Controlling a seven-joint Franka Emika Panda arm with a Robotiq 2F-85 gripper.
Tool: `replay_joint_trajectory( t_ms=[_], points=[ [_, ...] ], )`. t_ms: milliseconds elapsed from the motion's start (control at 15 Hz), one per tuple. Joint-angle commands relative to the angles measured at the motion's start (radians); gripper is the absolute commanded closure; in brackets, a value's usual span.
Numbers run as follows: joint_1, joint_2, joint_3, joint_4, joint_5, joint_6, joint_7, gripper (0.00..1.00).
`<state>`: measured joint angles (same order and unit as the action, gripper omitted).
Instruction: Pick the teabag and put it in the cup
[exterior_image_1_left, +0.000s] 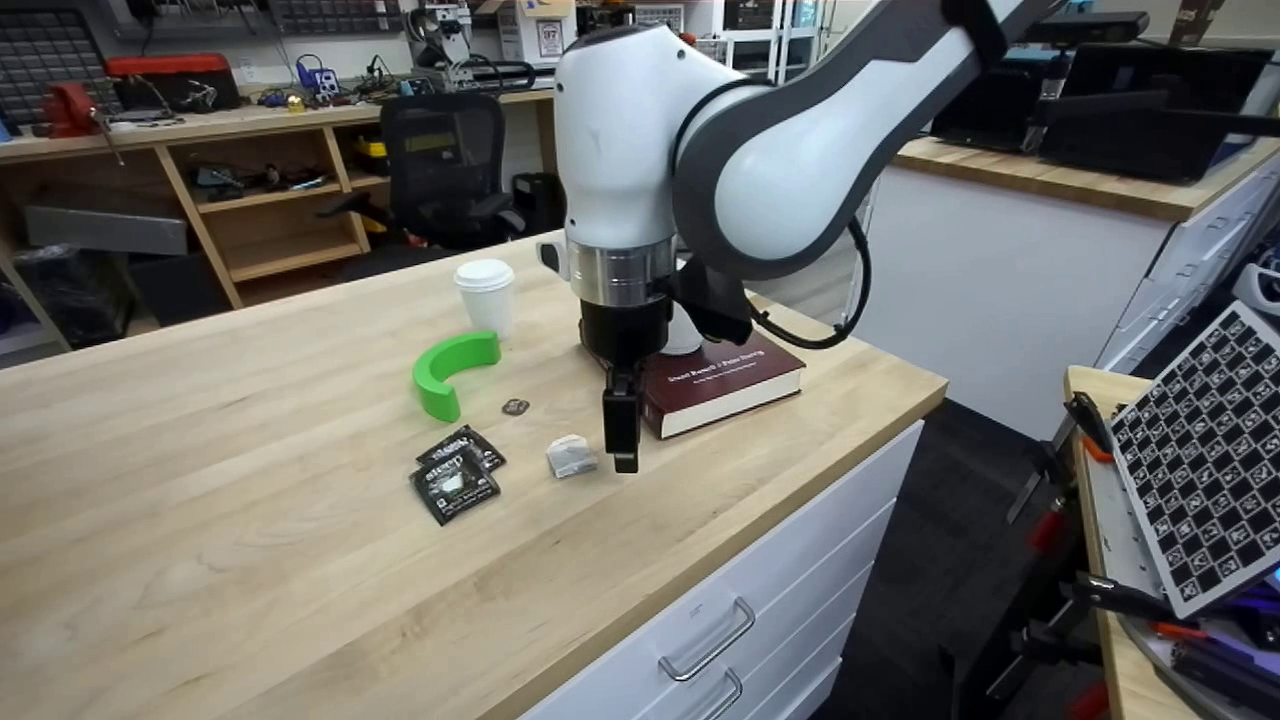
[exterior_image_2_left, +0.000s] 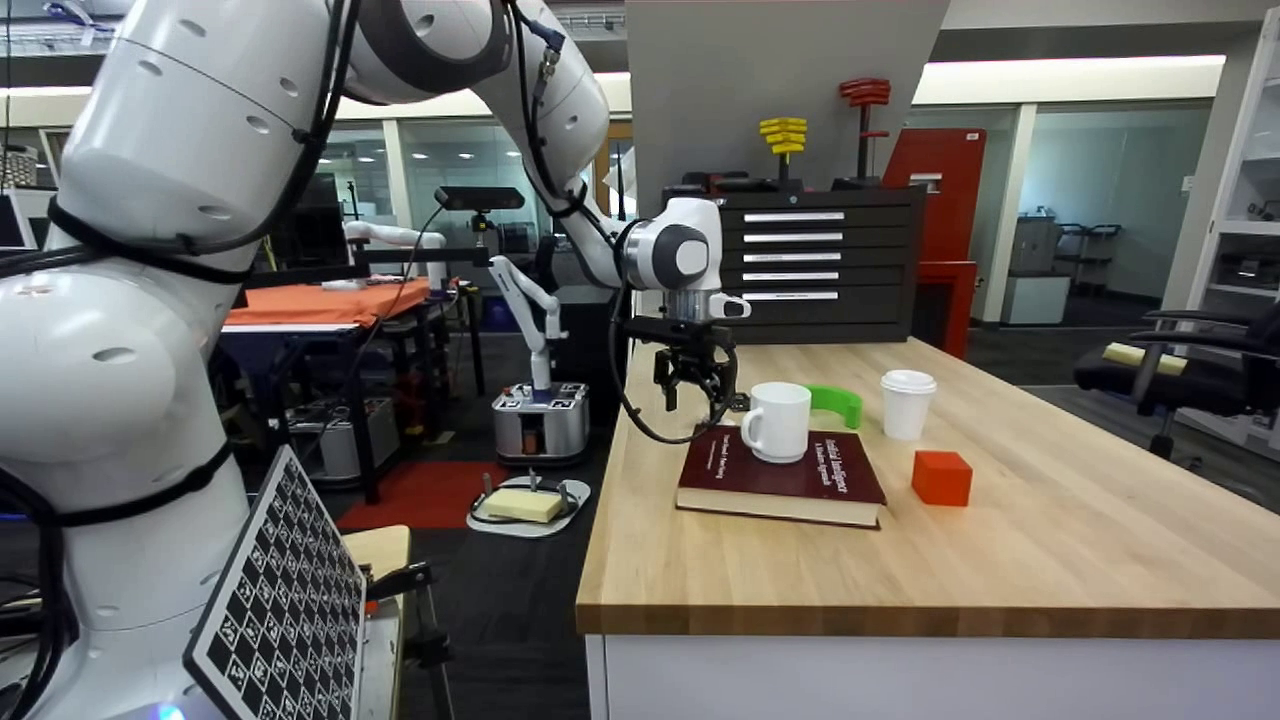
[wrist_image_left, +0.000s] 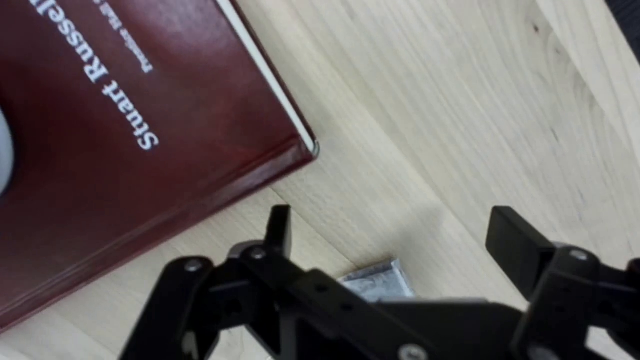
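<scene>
The worktop (exterior_image_1_left: 250, 500) is pale wood; on it, in an exterior view, the teabag (exterior_image_1_left: 572, 457) lies just below and left of mid-frame, greyer side toward the bottom, its long axis hard to tell from here. The gripper (wrist_image_left: 390, 225) has its jaws well apart, its body hiding part of the teabag low in the wrist view. The mug (wrist_image_left: 5, 152) on the book (wrist_image_left: 167, 167) is cut off at that view's left edge.

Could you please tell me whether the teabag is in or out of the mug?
Out: the teabag lies on the tabletop, while the mug stands on the book.
</scene>
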<state>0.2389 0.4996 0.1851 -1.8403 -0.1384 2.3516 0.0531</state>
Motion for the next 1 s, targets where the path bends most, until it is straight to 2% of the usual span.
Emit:
replay_joint_trajectory(
  t_ms=[0,467,933],
  points=[
    [0.039,0.072,-0.032,0.103,-0.021,-0.036,0.016,0.00],
    [0.039,0.149,-0.050,0.190,-0.014,-0.039,-0.005,0.00],
    [0.043,0.157,-0.049,0.242,-0.007,-0.050,-0.002,0.00]
  ],
)
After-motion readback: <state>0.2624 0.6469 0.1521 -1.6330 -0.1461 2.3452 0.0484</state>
